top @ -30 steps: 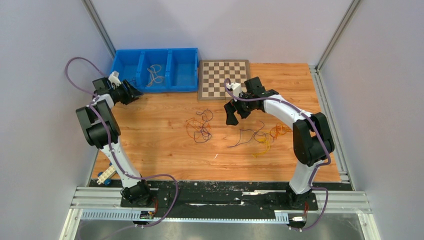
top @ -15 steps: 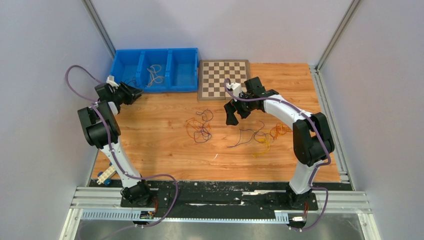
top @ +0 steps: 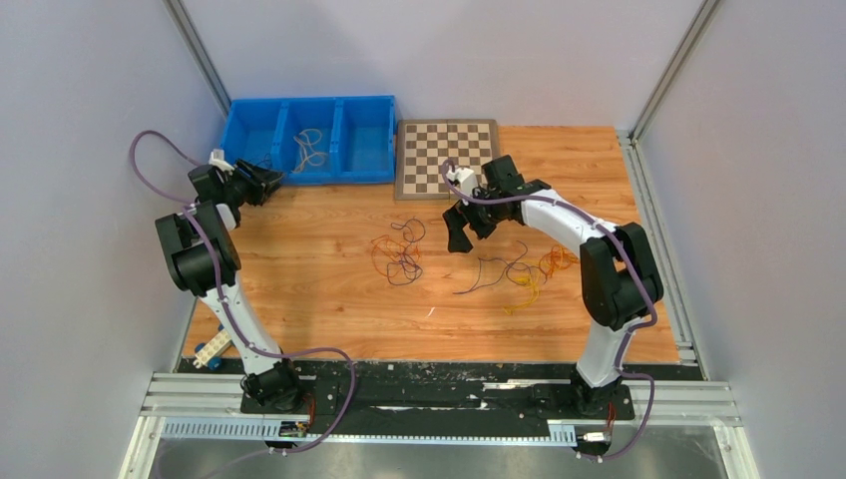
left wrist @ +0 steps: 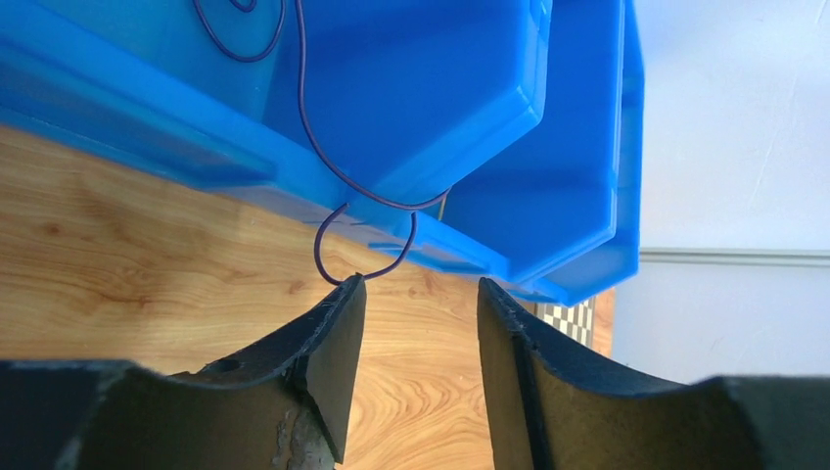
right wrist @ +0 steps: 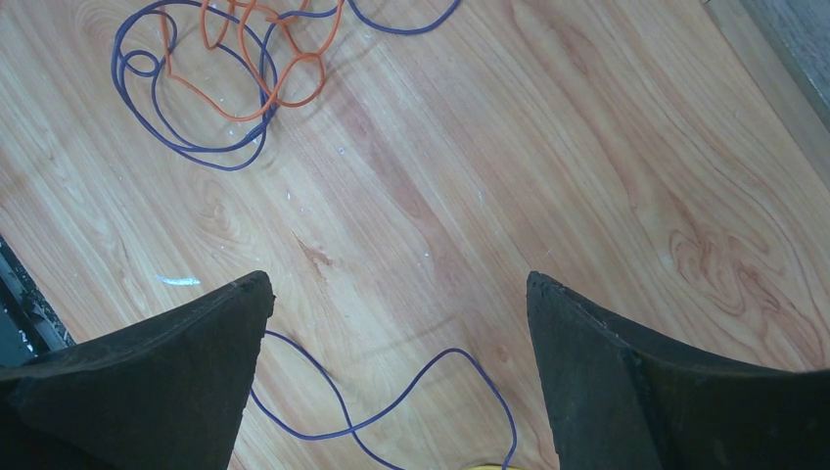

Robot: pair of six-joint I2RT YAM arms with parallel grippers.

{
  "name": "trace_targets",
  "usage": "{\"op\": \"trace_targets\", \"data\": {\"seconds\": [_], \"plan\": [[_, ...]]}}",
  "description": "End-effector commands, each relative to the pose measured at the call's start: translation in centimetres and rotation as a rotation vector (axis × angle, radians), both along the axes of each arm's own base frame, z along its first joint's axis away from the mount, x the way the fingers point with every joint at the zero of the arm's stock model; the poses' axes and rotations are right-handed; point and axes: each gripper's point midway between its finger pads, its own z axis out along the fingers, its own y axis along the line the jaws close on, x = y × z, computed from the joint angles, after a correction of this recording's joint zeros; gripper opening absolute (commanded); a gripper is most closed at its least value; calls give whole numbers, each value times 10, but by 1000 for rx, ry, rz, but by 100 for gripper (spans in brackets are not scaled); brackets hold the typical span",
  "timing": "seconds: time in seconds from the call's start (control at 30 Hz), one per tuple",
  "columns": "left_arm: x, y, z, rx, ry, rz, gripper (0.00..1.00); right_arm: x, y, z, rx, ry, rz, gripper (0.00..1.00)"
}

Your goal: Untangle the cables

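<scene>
The left gripper (left wrist: 419, 284) sits at the front wall of the blue compartment bin (left wrist: 440, 78), its fingers slightly apart and clamping nothing. A dark purple wire (left wrist: 299, 78) drapes out of the bin over that wall, its end loop touching one fingertip. A whitish wire (top: 310, 149) lies in the bin's middle compartment. The right gripper (right wrist: 396, 284) hovers spread wide over the wooden table (right wrist: 548, 157), between an orange-and-purple tangle (top: 399, 255) and a purple, orange and yellow bundle (top: 525, 271), near the chessboard (top: 446, 160)
</scene>
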Motion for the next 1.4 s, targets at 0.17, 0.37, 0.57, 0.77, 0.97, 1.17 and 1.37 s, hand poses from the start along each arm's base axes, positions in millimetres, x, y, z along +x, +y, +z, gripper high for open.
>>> {"op": "trace_targets", "data": {"seconds": [0.17, 0.37, 0.57, 0.77, 0.97, 1.17, 1.37], "plan": [[12, 23, 5, 16, -56, 78, 55, 9, 11, 11, 0, -60, 30, 100], [17, 26, 0, 12, -43, 81, 57, 12, 12, 10, -13, -68, 33, 100], [13, 22, -8, 6, -29, 55, 64, 10, 11, 7, -24, -68, 39, 100], [8, 19, -13, 9, -25, 43, 71, 8, 13, 5, -35, -74, 51, 100], [2, 17, -8, 31, -55, 40, 79, 8, 14, 4, -39, -76, 53, 100], [-6, 19, 20, 193, -141, 21, 67, 9, 14, 5, -42, -80, 51, 100], [-16, 20, 36, 472, -116, -73, 56, 8, 14, 5, -40, -77, 52, 100]]}}
